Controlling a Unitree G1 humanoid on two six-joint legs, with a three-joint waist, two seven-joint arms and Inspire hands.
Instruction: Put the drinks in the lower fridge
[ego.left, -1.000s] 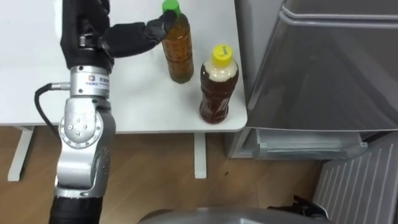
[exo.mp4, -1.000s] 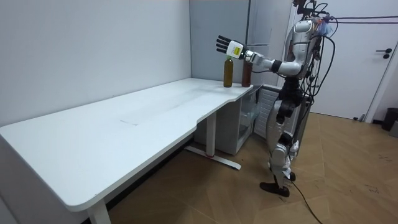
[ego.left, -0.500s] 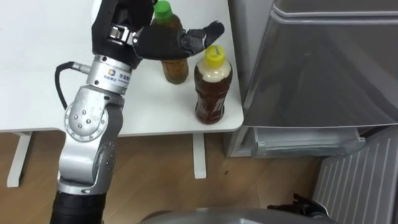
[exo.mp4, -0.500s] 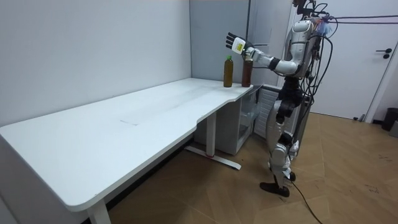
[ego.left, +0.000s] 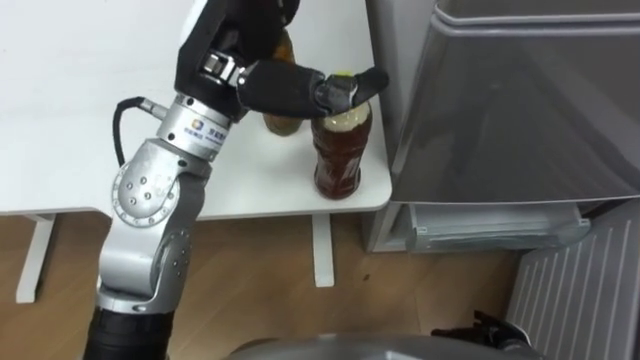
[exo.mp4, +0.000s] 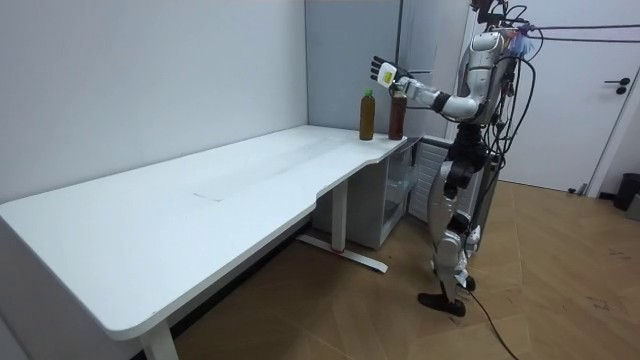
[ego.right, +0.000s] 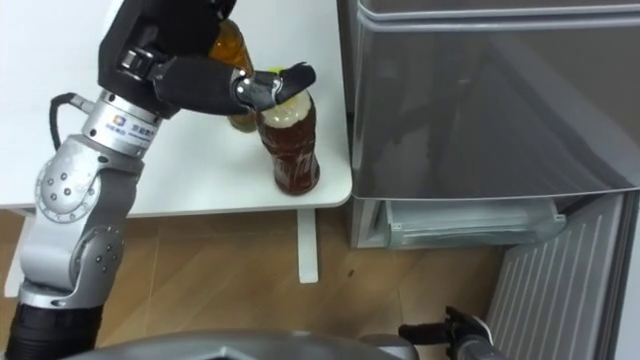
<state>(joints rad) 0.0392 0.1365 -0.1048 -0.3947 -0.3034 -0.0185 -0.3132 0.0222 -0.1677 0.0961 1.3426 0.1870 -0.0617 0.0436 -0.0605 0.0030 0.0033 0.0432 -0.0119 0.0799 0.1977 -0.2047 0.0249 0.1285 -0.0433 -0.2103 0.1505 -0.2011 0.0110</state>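
Two bottles of brown drink stand near the right corner of the white table (ego.left: 60, 150). The yellow-capped bottle (ego.left: 340, 150) is nearest the corner. The other bottle (ego.left: 283, 122) stands just behind it, with its top hidden by my left hand (ego.left: 240, 45). That hand hovers above both bottles, open, fingers straight, and its thumb (ego.left: 335, 90) lies across the yellow cap. In the room view I stand at the table's end beside the fridge, left hand (exo.mp4: 383, 72) raised over the bottles (exo.mp4: 397, 116).
The grey fridge (ego.left: 520, 100) stands right of the table, close to the yellow-capped bottle. Its lower part shows a clear drawer front (ego.left: 490, 235) and a ribbed white panel (ego.left: 575, 290). Wooden floor (ego.left: 250, 290) lies below the table edge.
My left hand has moved right, from beside the green-capped bottle to above both bottles, thumb now over the yellow cap. The bottles have stayed put.
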